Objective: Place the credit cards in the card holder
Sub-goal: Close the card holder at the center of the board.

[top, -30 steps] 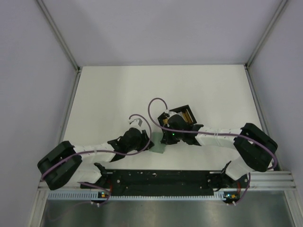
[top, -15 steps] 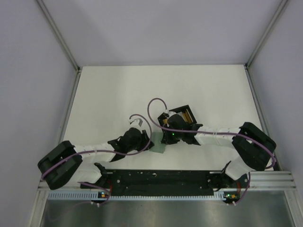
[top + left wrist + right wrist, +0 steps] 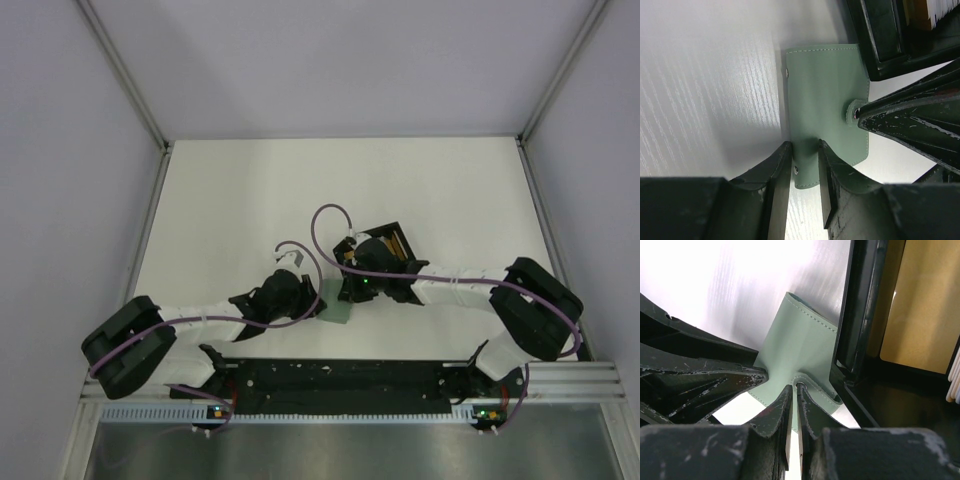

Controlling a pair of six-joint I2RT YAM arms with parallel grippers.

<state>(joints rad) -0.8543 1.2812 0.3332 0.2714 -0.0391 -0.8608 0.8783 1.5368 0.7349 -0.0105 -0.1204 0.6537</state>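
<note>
The sage-green card holder lies folded shut on the white table, just in front of a black open box. My left gripper is partly open at the holder's left edge, one finger on each side of it. My right gripper is shut on the holder's snap tab on the opposite edge. The credit cards stand in the box, showing only white and yellow-orange edges.
The black open box stands directly behind the holder, close to my right gripper. A yellow-orange panel fills one of its compartments. Pale walls enclose the table on three sides.
The right arm has shifted slightly. Both grippers and the holder look the same.
</note>
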